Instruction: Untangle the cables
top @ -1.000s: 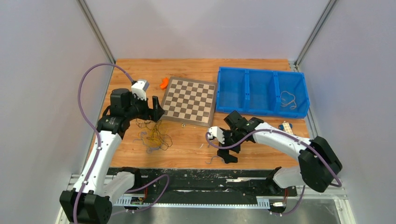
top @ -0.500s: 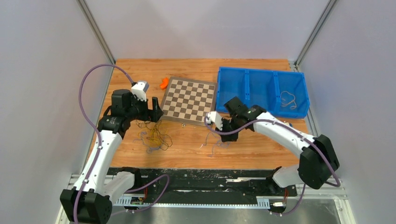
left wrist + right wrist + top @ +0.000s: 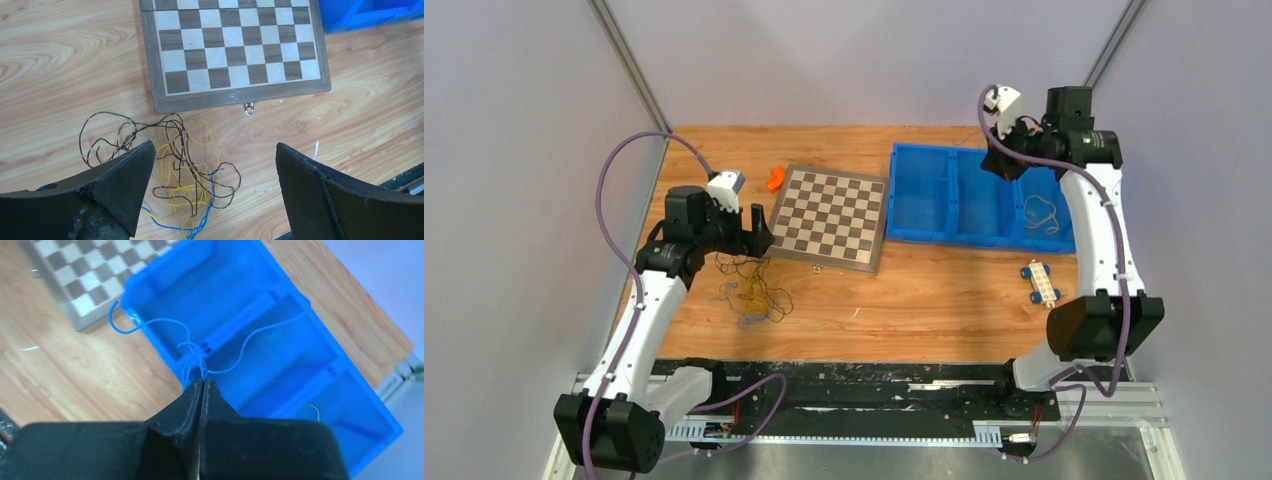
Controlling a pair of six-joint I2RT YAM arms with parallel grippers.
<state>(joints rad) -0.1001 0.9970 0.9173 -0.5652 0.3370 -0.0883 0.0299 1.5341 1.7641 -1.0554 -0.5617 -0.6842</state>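
**Over the blue bin, your right gripper pinches a single strand**

Far right on the table (image 3: 944, 310), your right gripper (image 3: 202, 382) hangs high above the blue bin (image 3: 954, 239), its fingers pressed together on a thin blue strand (image 3: 192, 347). The strand curls loose below the fingertips and crosses the divider between two compartments in the wrist view. You cannot tell from these views which compartment lies directly beneath it. A tan strand (image 3: 1042, 213) lies coiled in the bin's right compartment.

Near left, your left gripper (image 3: 215, 150) hovers over the tangle (image 3: 180, 165), fingers spread wide and holding nothing. The tangle of black, yellow and blue cables rests on the wood, just nearer than the near left corner of the chessboard (image 3: 832, 215). An orange piece (image 3: 774, 178) sits at the board's far left corner. A small white block with blue knobs (image 3: 1039, 283) lies on the table near the bin's right end.
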